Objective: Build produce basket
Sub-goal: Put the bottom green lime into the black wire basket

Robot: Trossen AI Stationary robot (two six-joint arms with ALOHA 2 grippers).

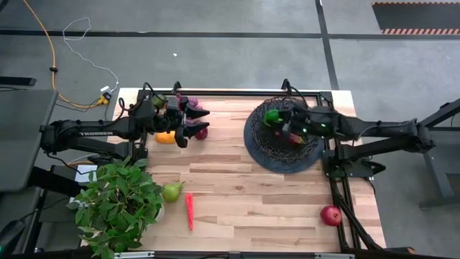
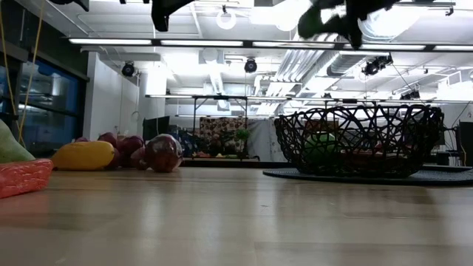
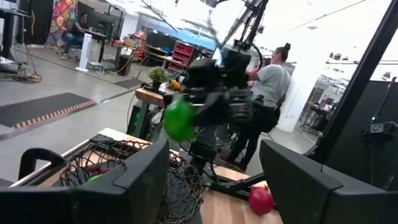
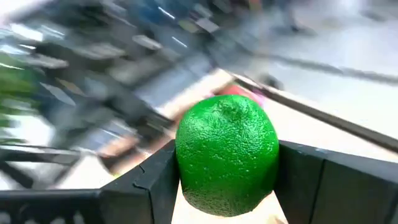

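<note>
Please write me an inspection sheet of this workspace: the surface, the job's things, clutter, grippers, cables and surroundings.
Surface: wooden table, partly bare.
Job's things: basket at the far right with produce inside; pear, chilli and apple lie loose; a produce pile at the far left.
Clutter: potted plant at the near left corner.
Grippers: right gripper holds a lime above the basket; left gripper open, empty, over the pile.
Cables: orange cable and white cable on the floor.
Surroundings: a person stands beyond the table.

right pincer (image 4: 227,180) | fingers (image 4: 152,186) clamp green lime (image 4: 227,155) from both sides | background blurred
</note>
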